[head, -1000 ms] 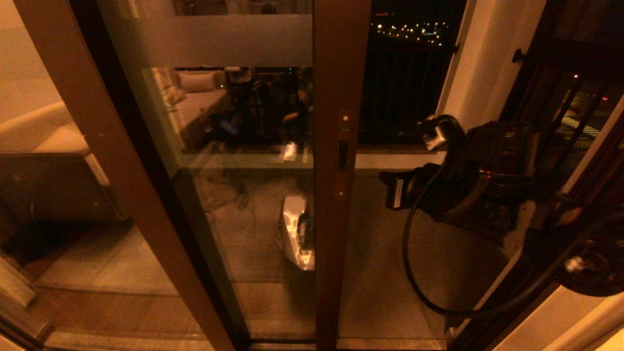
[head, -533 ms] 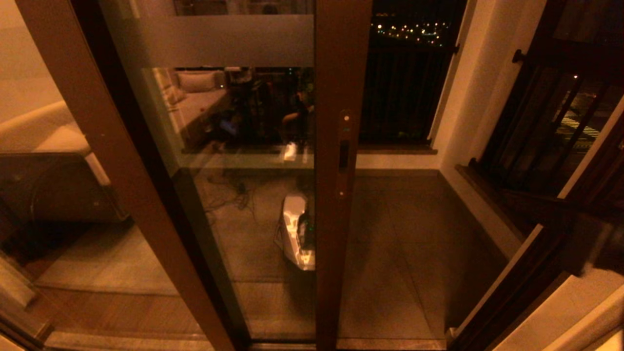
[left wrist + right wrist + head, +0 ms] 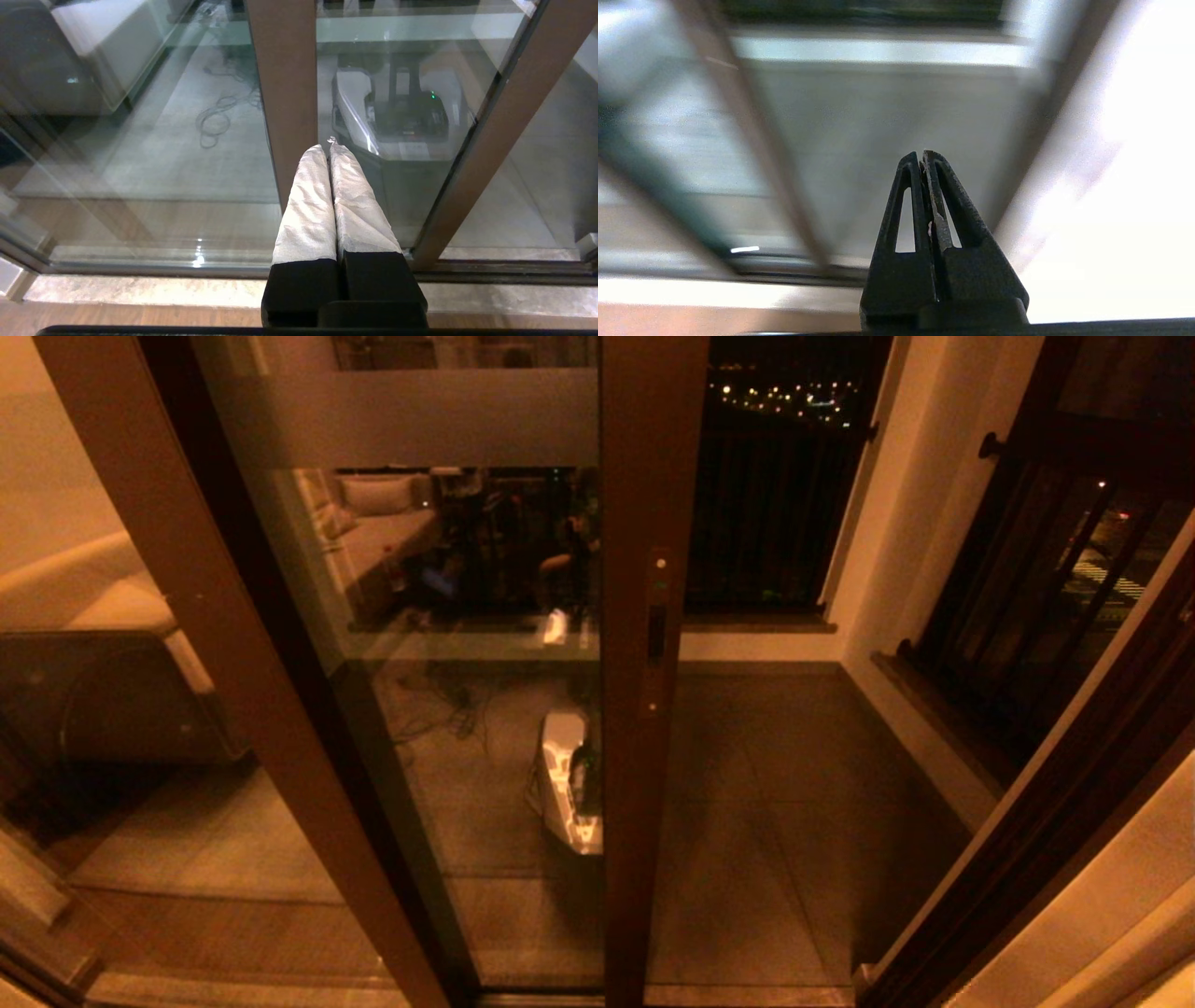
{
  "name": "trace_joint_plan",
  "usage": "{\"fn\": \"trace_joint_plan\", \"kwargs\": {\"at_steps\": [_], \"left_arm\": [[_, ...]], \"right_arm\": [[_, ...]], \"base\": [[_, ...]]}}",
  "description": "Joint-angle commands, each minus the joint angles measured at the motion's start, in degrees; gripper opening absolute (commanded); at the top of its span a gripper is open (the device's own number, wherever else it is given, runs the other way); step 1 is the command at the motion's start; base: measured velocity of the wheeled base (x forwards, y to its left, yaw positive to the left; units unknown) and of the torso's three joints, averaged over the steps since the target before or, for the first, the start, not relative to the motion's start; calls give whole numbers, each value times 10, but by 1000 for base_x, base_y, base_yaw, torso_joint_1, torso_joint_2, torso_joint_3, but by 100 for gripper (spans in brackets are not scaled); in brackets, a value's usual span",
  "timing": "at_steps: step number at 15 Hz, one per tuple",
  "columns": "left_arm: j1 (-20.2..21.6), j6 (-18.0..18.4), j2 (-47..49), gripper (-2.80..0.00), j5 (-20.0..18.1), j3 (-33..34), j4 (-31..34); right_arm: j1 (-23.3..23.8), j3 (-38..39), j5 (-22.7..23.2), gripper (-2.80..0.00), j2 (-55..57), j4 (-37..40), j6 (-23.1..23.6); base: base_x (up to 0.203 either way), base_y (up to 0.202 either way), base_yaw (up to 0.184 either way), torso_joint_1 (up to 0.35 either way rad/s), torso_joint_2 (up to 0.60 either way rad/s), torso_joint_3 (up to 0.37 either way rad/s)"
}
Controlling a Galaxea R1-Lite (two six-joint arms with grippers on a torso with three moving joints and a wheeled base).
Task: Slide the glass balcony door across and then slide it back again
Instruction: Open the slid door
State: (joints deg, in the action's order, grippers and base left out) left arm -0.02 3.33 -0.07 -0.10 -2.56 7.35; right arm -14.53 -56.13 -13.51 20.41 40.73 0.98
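While the right arm has left the head view | right gripper [image 3: 924, 156] jaws closed, empty | left gripper [image 3: 329, 149] closed, parked | glass balcony door [image 3: 644, 644] half across, handle [image 3: 657, 633] untouched; one slide seems left

From my head camera the door [image 3: 467, 644] runs off the top and bottom edges, so I can't see its full height. Neither arm shows there. My right wrist camera is smeared with blur behind the right claw [image 3: 923, 156]; I can't make out details.
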Motion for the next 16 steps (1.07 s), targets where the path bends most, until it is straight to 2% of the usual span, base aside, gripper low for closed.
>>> {"fn": "trace_joint_plan", "kwargs": {"at_steps": [1,4,5,6,7,8,11,13,14,16], "left_arm": [[0,0,0,-280,0,0,0],[0,0,0,-280,0,0,0],[0,0,0,-280,0,0,0],[0,0,0,-280,0,0,0],[0,0,0,-280,0,0,0],[0,0,0,-280,0,0,0],[0,0,0,-280,0,0,0],[0,0,0,-280,0,0,0],[0,-1,0,-280,0,0,0],[0,0,0,-280,0,0,0]], "right_arm": [[67,-67,2,-280,-39,76,15],[76,-195,2,-280,-44,200,33],[103,-214,6,-280,-44,215,41],[147,-223,26,-280,-48,226,57],[166,-232,65,-280,-59,239,76],[166,-236,80,-280,-73,255,84],[151,-185,92,-280,-181,285,105],[147,-171,113,-280,-207,357,104],[147,-142,126,-280,-205,358,96],[146,-57,145,-280,-204,303,74]], "base": [[0,0,0,0,0,0],[0,0,0,0,0,0],[0,0,0,0,0,0],[0,0,0,0,0,0],[0,0,0,0,0,0],[0,0,0,0,0,0],[0,0,0,0,0,0],[0,0,0,0,0,0],[0,0,0,0,0,0],[0,0,0,0,0,0]]}}
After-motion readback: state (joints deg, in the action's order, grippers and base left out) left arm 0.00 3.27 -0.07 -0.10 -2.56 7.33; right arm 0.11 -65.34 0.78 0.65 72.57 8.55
